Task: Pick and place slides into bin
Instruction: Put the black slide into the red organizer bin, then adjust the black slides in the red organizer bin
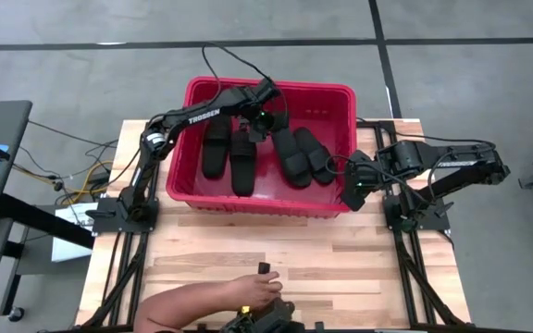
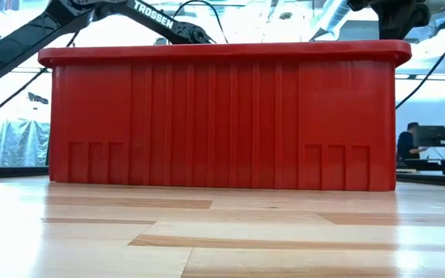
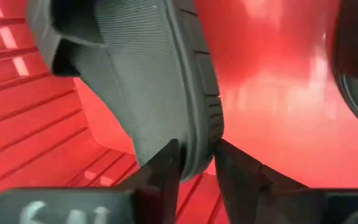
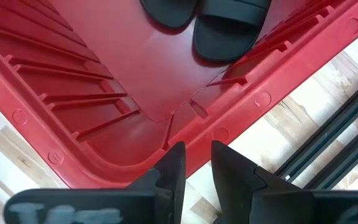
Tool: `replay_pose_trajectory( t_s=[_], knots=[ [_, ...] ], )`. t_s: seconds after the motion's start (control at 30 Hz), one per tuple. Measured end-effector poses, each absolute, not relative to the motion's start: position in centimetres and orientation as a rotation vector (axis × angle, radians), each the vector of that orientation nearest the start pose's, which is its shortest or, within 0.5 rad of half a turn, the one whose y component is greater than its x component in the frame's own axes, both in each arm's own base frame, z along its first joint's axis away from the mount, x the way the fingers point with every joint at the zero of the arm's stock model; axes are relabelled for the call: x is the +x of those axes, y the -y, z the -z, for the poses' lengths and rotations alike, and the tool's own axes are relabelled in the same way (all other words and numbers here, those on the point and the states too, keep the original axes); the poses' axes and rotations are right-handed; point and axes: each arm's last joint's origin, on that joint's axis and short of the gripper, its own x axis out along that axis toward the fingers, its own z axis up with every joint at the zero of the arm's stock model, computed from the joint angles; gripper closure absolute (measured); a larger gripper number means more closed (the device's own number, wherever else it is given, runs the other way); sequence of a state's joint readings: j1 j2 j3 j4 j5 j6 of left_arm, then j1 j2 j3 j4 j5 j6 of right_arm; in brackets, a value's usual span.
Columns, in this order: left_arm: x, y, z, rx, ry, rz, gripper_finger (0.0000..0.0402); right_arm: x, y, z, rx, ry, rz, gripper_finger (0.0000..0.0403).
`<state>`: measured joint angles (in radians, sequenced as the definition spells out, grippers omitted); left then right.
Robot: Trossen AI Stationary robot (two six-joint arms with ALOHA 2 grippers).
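The red bin [image 1: 179, 176] holds all four slides [image 1: 232, 153], their long axes running front to back. The left gripper [image 1: 255, 126] pinches one slide's [image 3: 160, 81] edge inside; the right gripper [image 1: 353, 196] hovers at the bin's corner, fingers slightly parted.

A light butcher-block wooden table [image 1: 248, 264] of glued planks carries a large rectangular red plastic bin [image 1: 260, 197], which sits flat toward its far edge. Black metal arm-base frames [image 1: 118, 215] are mounted at the left and right sides. A person's hand [image 1: 248, 294] rests on the near edge.
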<state>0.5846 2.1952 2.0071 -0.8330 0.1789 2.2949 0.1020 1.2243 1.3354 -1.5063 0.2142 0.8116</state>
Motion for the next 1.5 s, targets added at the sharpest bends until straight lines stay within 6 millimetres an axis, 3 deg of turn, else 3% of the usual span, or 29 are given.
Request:
replay_pose_trajectory(
  t_s=[0.47, 0.73, 0.93, 1.17, 1.5],
  knots=[
    [39.7, -26.3, -24.9, 1.592, -0.862, 0.757, 0.0229, 18.4, -1.3, -34.4, 0.451, -1.243, 0.631, 0.0333],
    [39.8, -26.5, -25.0, 1.553, -0.88, 0.71, 0.0214, 18.4, -1.2, -34.4, 0.443, -1.237, 0.639, 0.0333],
    [40.2, -26.6, -25.9, 1.48, -0.994, 0.508, 0.0214, 18.4, -1.2, -34.4, 0.427, -1.227, 0.653, 0.0333],
    [38.9, -26.3, -32.1, 1.388, -0.954, 0.18, 0.0214, 18.4, -1.0, -34.5, 0.34, -1.206, 0.67, 0.0333],
    [34.2, -24.3, -45.2, 1.116, -0.696, -0.325, 0.0214, 18.9, -1.4, -34.8, 0.101, -1.107, 0.681, 0.0333]
  ],
)
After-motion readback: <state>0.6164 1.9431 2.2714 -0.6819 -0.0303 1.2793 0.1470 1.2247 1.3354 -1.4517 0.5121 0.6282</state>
